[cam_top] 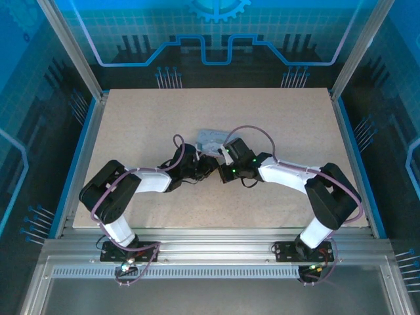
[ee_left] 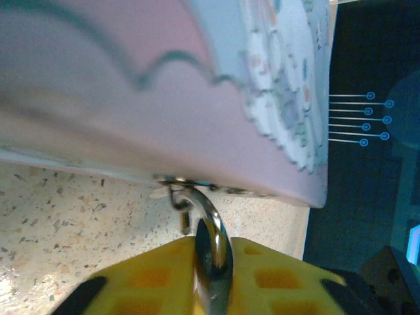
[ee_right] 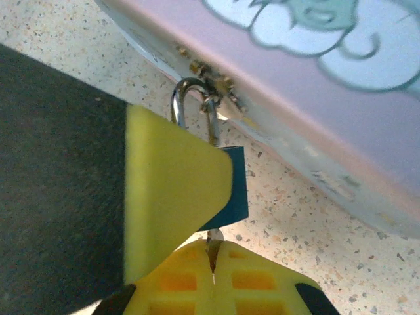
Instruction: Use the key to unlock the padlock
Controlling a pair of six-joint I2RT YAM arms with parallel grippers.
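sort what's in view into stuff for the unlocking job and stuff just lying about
For the job: padlock, key, left end effector, right end effector.
Lying about: cartoon tin the padlock hangs from, table.

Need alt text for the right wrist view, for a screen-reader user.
A small dark blue padlock hangs by its silver shackle from the hasp of a pale cartoon-printed tin box. The right claw, yellow pads shut, pinches a thin metal key at the lock's underside; the left claw's yellow finger covers the lock's left half.
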